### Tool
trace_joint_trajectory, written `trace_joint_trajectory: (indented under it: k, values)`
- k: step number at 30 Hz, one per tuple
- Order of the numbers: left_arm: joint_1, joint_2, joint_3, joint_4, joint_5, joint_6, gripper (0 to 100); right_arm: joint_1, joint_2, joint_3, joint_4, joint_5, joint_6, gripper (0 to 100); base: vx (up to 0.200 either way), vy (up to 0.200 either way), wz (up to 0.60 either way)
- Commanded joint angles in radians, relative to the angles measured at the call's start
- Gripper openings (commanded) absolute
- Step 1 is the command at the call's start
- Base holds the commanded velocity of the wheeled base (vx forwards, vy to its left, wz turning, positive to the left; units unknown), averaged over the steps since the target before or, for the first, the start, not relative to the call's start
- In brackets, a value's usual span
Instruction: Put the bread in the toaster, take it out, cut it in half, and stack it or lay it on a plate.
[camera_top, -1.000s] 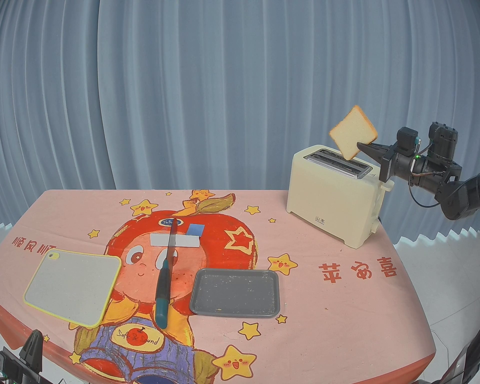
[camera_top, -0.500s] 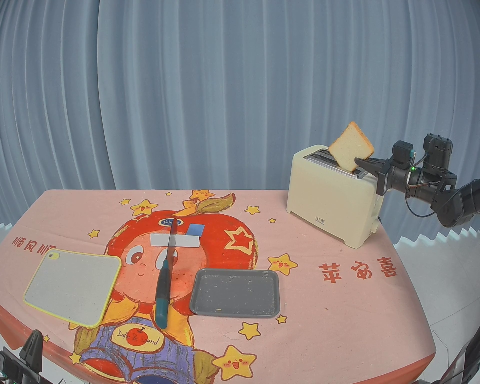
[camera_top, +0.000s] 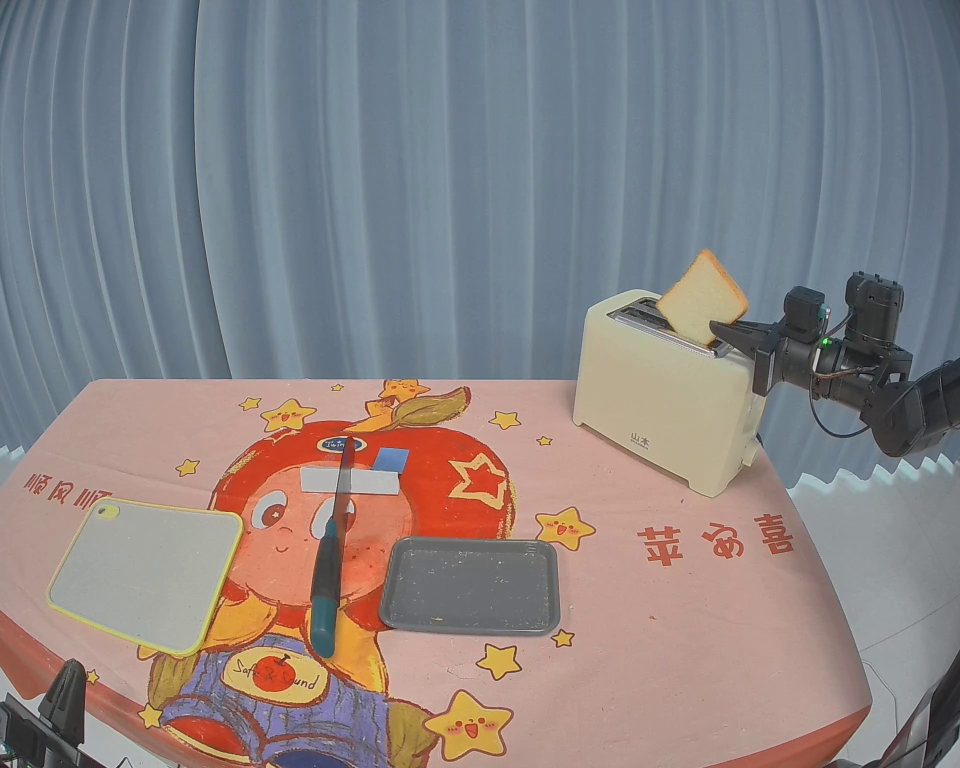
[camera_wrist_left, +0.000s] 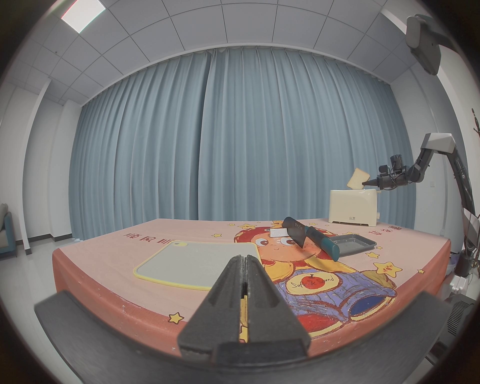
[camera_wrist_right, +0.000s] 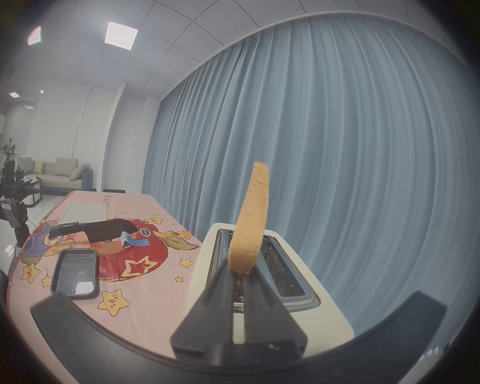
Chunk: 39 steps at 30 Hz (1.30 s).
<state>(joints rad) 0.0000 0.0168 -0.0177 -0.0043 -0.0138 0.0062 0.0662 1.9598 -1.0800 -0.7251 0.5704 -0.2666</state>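
Note:
A tilted slice of bread (camera_top: 702, 295) stands over the cream toaster (camera_top: 660, 400) at the table's far right. My right gripper (camera_top: 724, 328) is shut on the slice's lower edge. In the right wrist view the bread (camera_wrist_right: 251, 220) rises edge-on from the fingertips (camera_wrist_right: 227, 280), above a slot of the toaster (camera_wrist_right: 287, 280). Its lowest corner is at the mouth of the slot. My left gripper (camera_wrist_left: 245, 265) is shut on nothing, low off the table's near left edge.
A grey plate (camera_top: 470, 585) lies at the front middle of the table. Left of it lies a knife (camera_top: 328, 560) with a teal handle, then a cutting board (camera_top: 145, 572) with a yellow rim. White and blue cards (camera_top: 352, 480) lie under the blade.
My right gripper has come down and slightly left with the bread, from well above the toaster to the top of its slot. The left arm has kept still.

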Motion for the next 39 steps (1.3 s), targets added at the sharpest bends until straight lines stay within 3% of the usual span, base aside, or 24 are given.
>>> trace_joint_trajectory:
  k: [1, 8, 9, 27, 38, 39]
  values:
    - [0.000, -0.009, 0.018, 0.000, 0.000, 0.000, 0, 0.000, 0.004, 0.000, 0.000, 0.000, 0.000, 0, 0.000, 0.000, 0.00]
    - [0.000, -0.009, 0.018, 0.000, 0.002, 0.000, 0, 0.000, 0.010, 0.000, 0.001, 0.000, -0.023, 0, 0.000, 0.000, 0.00]
    - [0.000, -0.009, 0.018, 0.000, 0.002, 0.000, 0, 0.000, 0.011, 0.000, 0.001, 0.000, -0.026, 100, 0.000, 0.000, 0.00]
    - [0.000, -0.009, 0.018, 0.000, 0.000, 0.000, 0, 0.000, -0.029, 0.008, -0.004, -0.001, -0.016, 100, 0.000, 0.000, 0.00]
    - [0.000, -0.009, 0.018, 0.000, 0.000, 0.000, 0, 0.001, -0.179, 0.129, -0.007, -0.004, 0.072, 100, 0.000, 0.000, 0.00]
    - [0.000, -0.009, 0.018, 0.000, 0.000, 0.000, 0, 0.006, -0.216, 0.164, -0.005, -0.004, 0.098, 100, 0.000, 0.000, 0.00]
